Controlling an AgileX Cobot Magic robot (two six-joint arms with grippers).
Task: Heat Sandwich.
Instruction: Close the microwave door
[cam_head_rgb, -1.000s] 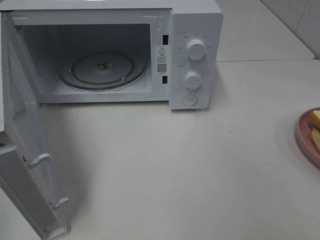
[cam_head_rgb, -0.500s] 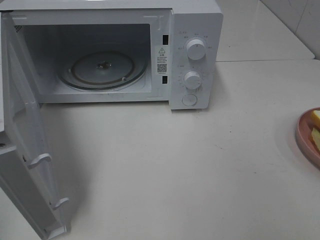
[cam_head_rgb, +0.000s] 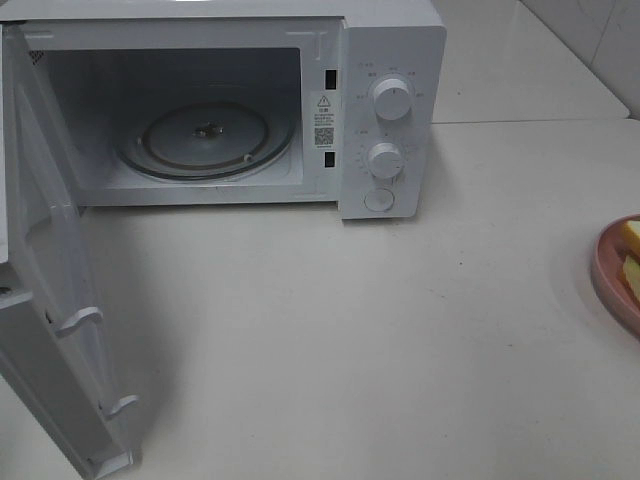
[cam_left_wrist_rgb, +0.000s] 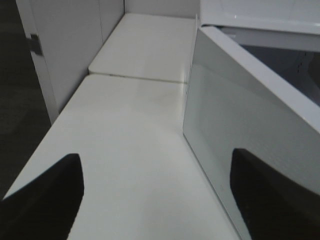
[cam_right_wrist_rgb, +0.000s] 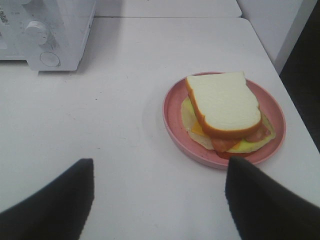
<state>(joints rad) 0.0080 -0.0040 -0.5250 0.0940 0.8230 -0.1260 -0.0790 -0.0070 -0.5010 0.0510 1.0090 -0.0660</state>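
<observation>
The sandwich (cam_right_wrist_rgb: 225, 107), white bread with tan crust over pale yellow and red filling, lies on a round pink plate (cam_right_wrist_rgb: 175, 117) on the white table. In the high view only the plate's edge (cam_head_rgb: 607, 272) shows at the far right. The white microwave (cam_head_rgb: 390, 110) stands at the back with its door (cam_head_rgb: 45, 300) swung wide open and its glass turntable (cam_head_rgb: 205, 140) bare. My right gripper (cam_right_wrist_rgb: 157, 200) is open above the table, short of the plate. My left gripper (cam_left_wrist_rgb: 155, 195) is open beside the outer face of the door (cam_left_wrist_rgb: 240, 130).
The microwave's front panel has two knobs (cam_head_rgb: 391, 98) and a round button (cam_head_rgb: 378, 200). The open door juts toward the table's front left. A seam (cam_head_rgb: 530, 122) joins a second table behind. A wall panel (cam_left_wrist_rgb: 60, 55) borders the left side.
</observation>
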